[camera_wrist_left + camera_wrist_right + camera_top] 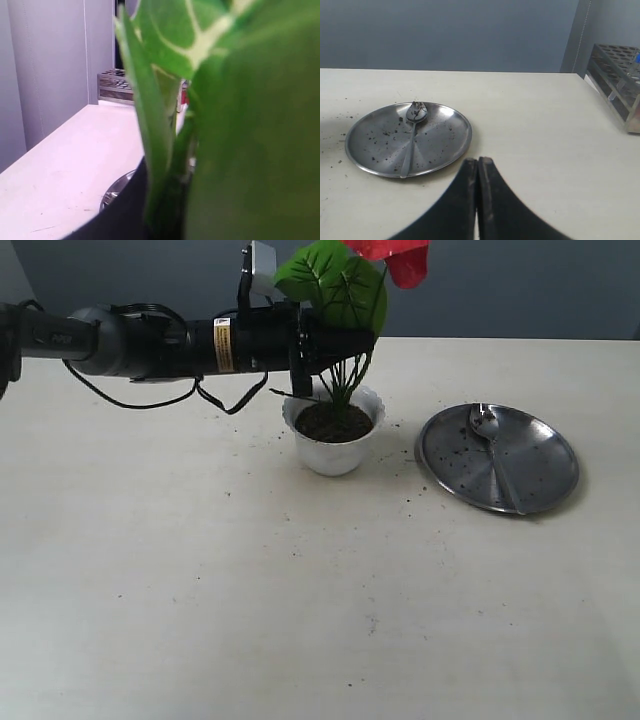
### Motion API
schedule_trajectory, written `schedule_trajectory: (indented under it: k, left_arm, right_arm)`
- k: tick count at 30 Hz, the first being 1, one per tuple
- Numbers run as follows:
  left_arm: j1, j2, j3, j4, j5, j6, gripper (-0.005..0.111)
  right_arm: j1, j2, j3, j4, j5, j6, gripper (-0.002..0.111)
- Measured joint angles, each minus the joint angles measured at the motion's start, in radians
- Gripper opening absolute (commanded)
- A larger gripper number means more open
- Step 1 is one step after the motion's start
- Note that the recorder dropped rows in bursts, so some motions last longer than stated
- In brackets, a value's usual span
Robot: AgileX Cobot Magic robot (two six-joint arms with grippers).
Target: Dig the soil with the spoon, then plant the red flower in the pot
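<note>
Left pincer (pixel 345 344) is clamped on the stems of the red flower (pixel 350 290), just above the pot (pixel 335 452). The stems run down into the soil (pixel 333 424), so the flower stands upright with its bloom high. My guess is it's gripped because loose soil alone won't prop it yet.

The pot sits in the far half of the desk (pixel 200 590), roughly midway between the left and right edges. Soil reaches close to the rim, with crumbs scattered on the desk around it.

The spoon (pixel 497 455) lies on the steel plate (pixel 545 475) beside the pot toward the right edge. Its bowl points to the far edge, and dirt specks dot the plate. It looks parked, so digging seems done.

Right pincer (pixel 478 162) is shut and empty. It hangs apart from the plate and clear of the work.

The left wrist view is mostly leaves, so the grip can't be read there. Planting looks almost finished, with letting go not yet done.
</note>
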Motion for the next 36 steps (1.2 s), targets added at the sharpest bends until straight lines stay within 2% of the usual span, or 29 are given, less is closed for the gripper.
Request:
schedule_trajectory:
  k: [13, 36]
  left_arm:
    - [0.028, 0.004, 0.0, 0.018, -0.022, -0.023, 0.0]
    - [0.028, 0.011, 0.016, 0.01, -0.029, -0.002, 0.0]
  right_arm:
    - [0.0, 0.0, 0.0, 0.0, 0.0, 0.0, -0.001]
    - [0.0, 0.0, 0.0, 0.0, 0.0, 0.0, -0.001]
